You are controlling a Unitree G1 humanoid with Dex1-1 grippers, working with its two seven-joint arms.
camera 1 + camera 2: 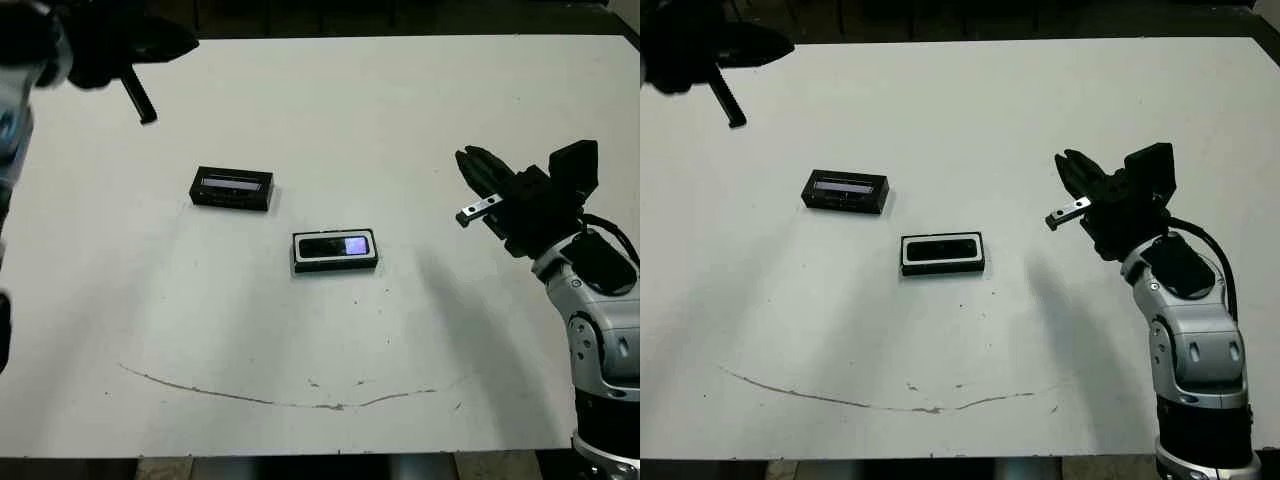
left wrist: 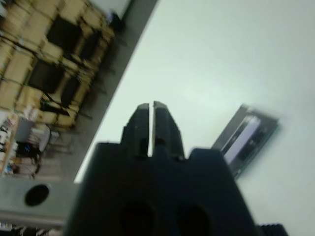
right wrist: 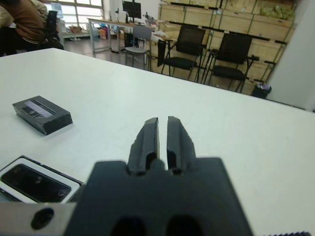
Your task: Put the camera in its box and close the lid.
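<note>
The camera [image 1: 333, 246] lies flat inside the box [image 1: 336, 266] at the table's middle, its dark face reflecting blue-purple light at the right end. The lid [image 1: 232, 188], black with a pale window strip, rests on the table up and to the left of the box, apart from it. My left gripper [image 1: 146, 114] hangs raised over the far left corner, shut and empty. To the right of the box my right gripper [image 1: 464, 158] hovers above the table with its fingers together and nothing in them. The right wrist view shows the lid [image 3: 42, 114] and the box [image 3: 29, 181] ahead.
A thin dark scratch line [image 1: 280, 402] runs across the white table [image 1: 400, 110] near its front edge. Beyond the far edge stand chairs [image 3: 183, 49] and shelves, and a person [image 3: 24, 19] sits at the far side.
</note>
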